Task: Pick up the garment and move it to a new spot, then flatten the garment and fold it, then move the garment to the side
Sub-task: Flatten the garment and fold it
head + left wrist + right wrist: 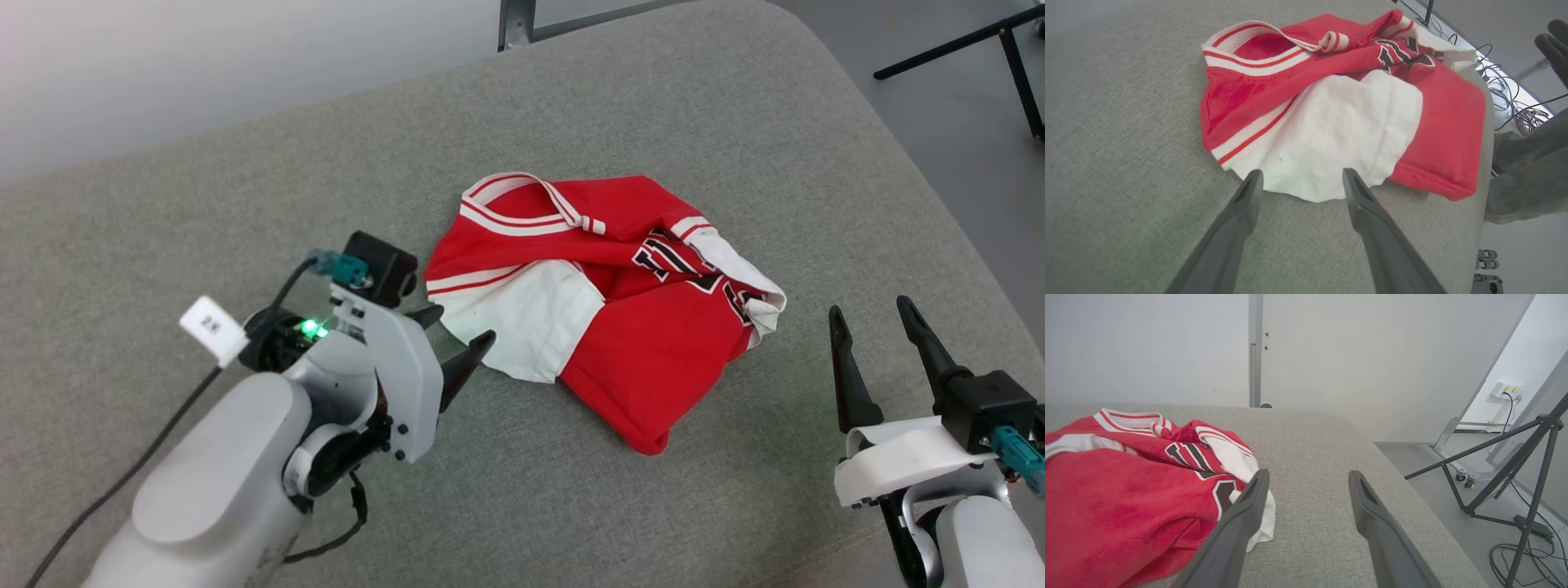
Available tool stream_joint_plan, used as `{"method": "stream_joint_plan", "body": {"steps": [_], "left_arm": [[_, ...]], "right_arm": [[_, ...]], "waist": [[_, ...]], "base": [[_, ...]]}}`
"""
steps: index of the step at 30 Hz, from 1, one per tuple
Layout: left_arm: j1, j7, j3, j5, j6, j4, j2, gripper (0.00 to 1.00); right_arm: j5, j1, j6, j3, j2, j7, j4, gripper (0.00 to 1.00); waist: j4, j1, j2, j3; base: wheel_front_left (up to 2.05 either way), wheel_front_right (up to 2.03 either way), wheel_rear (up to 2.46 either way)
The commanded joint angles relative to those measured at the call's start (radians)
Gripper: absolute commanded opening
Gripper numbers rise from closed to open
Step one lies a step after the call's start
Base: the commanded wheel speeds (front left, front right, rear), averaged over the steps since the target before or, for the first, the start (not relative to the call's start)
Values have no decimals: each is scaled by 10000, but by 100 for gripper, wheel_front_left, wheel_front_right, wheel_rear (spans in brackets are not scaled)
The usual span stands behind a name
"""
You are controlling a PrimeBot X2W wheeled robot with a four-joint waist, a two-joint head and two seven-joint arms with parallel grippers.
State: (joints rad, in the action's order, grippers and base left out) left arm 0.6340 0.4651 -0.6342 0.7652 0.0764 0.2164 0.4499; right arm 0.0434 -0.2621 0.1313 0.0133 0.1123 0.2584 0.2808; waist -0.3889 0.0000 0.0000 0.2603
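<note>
Jaws on both arms stand spread wide and hold nothing, which suits a pickup not yet made. From the head, my left gripper [465,325] angles in with its tips just short of a white sleeve [522,318] of the garment [653,343]. The garment lies crumpled on the grey cushion [245,204] between the two sets of jaws, and my right gripper [867,306] points nearly level, apart from the heap's other edge. At the left wrist, the sleeve's hem lies straight ahead of the open jaws, so I judge it the intended bite. At the right wrist, the heap sits to the left of the jaws and I cannot tell whether it touches them; a tripod [1506,465] stands on the floor beyond. I count one garment, two white sleeves, two grippers with two fingers each, and one tripod.
</note>
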Motion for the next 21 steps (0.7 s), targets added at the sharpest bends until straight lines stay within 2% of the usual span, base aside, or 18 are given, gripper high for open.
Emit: {"method": "stream_joint_plan", "body": {"steps": [1,8,21], "left_arm": [[201,123,-100,-76,62,80,24,100],[406,400,-566,-181,216,374,-188,100],[646,125,-1035,-337,373,829,-478,100]], "right_arm": [[38,-125,-10,-36,-34,47,20,100],[80,-173,-10,-95,-100,62,165,100],[212,-311,-10,-244,-176,76,403,100]], "waist": [[-6,0,0,30],[-74,0,0,108],[-258,0,0,219]], "base": [[0,0,0],[0,0,0],[0,0,0]]}}
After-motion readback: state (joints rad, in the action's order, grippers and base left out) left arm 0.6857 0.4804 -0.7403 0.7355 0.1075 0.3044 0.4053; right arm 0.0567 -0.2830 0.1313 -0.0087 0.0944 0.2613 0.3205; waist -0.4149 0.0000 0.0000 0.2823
